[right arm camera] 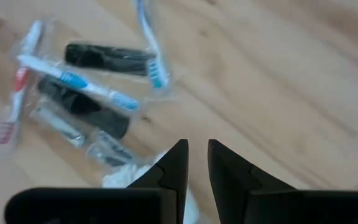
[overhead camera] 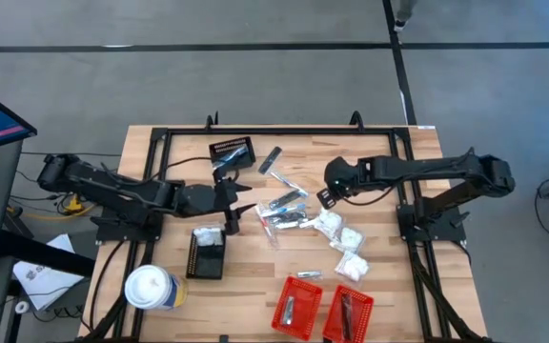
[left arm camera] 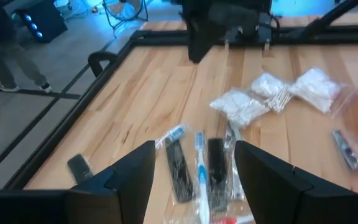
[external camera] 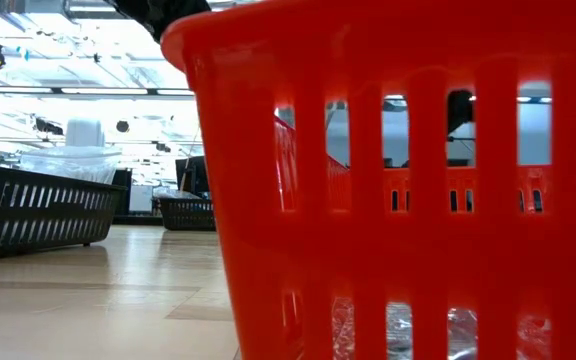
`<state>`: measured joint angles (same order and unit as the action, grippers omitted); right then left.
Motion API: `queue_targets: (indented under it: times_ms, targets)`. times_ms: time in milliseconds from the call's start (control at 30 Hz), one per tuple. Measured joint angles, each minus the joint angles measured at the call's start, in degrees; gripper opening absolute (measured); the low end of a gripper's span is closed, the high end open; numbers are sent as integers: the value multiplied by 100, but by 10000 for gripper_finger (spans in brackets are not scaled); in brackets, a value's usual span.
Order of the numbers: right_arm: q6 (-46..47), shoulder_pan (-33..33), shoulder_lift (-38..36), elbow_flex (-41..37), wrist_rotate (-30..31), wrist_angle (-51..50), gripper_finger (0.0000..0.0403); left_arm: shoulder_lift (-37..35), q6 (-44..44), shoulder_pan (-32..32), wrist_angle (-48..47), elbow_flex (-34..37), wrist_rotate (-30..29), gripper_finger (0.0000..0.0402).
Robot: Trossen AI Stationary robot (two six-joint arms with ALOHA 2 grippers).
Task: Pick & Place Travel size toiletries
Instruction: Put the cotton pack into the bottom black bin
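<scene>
Hovering left claw (left arm camera: 194, 180) over toiletries (left arm camera: 197, 165)

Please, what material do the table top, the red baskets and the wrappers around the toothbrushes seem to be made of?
The table top looks like pale wood with a smooth finish: long planks and grain lines show. The red baskets seem to be moulded plastic, with even slotted walls and a slight shine. The wrappers around the toothbrushes are probably thin clear plastic film, since the brushes show through and the film glints and creases.
</scene>
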<state>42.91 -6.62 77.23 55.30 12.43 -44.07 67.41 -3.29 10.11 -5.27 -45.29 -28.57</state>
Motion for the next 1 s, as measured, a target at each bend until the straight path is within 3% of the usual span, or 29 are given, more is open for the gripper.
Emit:
queue_targets:
  times_ms: [167, 333, 467, 667, 1000]
  targets:
    - [-75, -175, 2, -247, -597, 354, 43, 99, 19, 0, -9, 11, 2, 214]
    - [-178, -432, 2, -431, -1060, 646, 6, 156, 40, -13, 54, 14, 165, 214]
    - [-244, -638, 1, -711, -1402, 942, 12, 154, 44, -13, 111, 10, 251, 214]
    - [-471, -910, 2, -801, -1235, 662, 12, 154, 45, -13, 139, 10, 251, 214]
    - [-752, -124, 2, -801, -1211, 623, 18, 154, 49, -13, 155, 10, 251, 214]
